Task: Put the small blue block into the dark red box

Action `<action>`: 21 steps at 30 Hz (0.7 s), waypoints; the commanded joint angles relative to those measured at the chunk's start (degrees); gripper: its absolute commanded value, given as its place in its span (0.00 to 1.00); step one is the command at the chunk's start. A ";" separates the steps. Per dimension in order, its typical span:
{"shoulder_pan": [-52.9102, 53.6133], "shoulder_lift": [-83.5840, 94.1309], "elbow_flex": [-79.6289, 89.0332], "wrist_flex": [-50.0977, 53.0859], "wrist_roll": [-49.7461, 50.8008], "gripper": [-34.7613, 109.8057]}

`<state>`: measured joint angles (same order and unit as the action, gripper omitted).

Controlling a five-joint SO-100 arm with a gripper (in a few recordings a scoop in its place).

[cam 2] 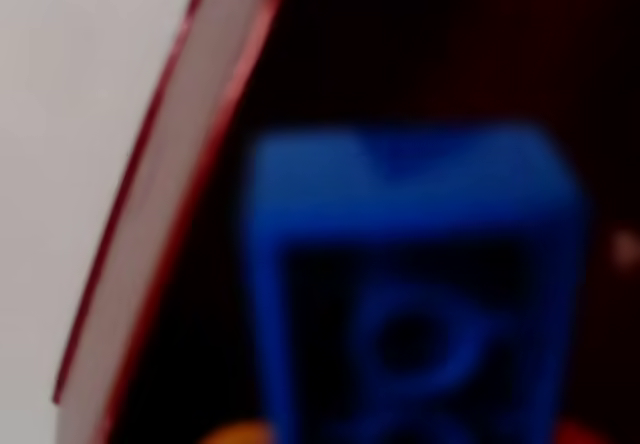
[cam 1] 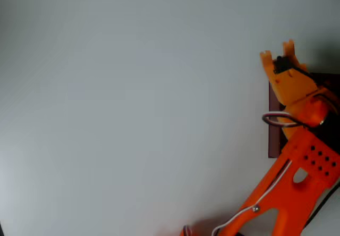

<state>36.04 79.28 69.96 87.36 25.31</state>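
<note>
Blurred blue block (cam 2: 410,294) over box (cam 2: 215,114)

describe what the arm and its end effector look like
The arm is bright orange plastic, a flat link with small holes and a cutout. A white cable runs along it, with a grey loop by the wrist. The end effector is lighter orange with two short fingers.

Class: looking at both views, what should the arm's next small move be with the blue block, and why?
Probably open the tool and drop the small blue block. The wrist view, though blurred, shows the block close before the camera with the dark red box interior behind it and the box wall to the left, so it seems over the box.
</note>
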 commanded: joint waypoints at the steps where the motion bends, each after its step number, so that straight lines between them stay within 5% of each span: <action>1: 3.25 3.78 5.54 -3.87 0.09 0.25; 12: 3.87 -0.70 11.60 -10.02 -1.32 0.36; 21: -2.02 21.01 26.19 -11.43 -6.86 0.34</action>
<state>36.65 88.59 90.97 76.73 20.04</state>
